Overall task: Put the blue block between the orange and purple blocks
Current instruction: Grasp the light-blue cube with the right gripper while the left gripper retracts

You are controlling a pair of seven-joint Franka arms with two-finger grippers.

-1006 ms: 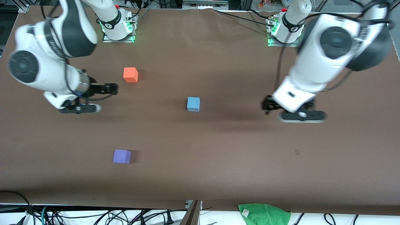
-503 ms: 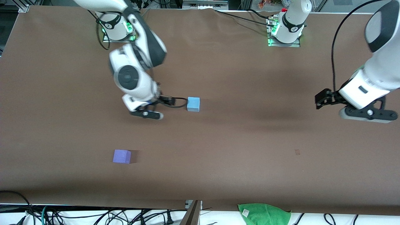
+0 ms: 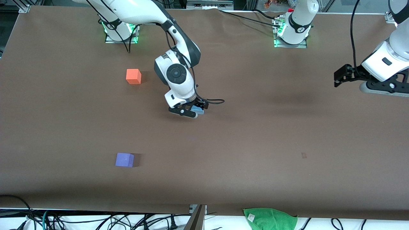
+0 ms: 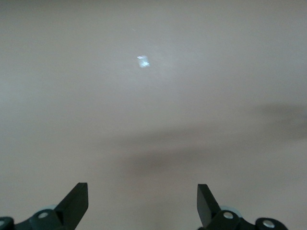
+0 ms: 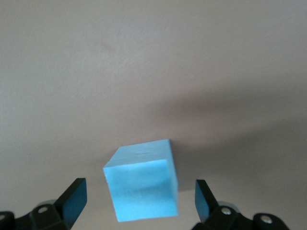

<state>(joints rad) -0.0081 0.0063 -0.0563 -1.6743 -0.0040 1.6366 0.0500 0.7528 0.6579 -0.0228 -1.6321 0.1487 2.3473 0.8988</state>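
The blue block [image 3: 199,110] is seen on the table [image 3: 255,143], near the middle; it is taken here as the landmark. The right gripper [image 3: 198,107] is placed directly over the blue block, with its jaws spread wide, one finger on each side and neither touching it in the right wrist view [image 5: 143,187]; the orange block [image 3: 133,76] is found farther from the front camera than the blue block, toward the right arm's end; the purple block [image 3: 124,160] is found nearer to that camera, also toward the right arm's end; the left gripper [image 3: 339,76] is held above the table well apart from the blue block, at the left arm's end, its jaws wide and holding nothing [image 4: 142,203].
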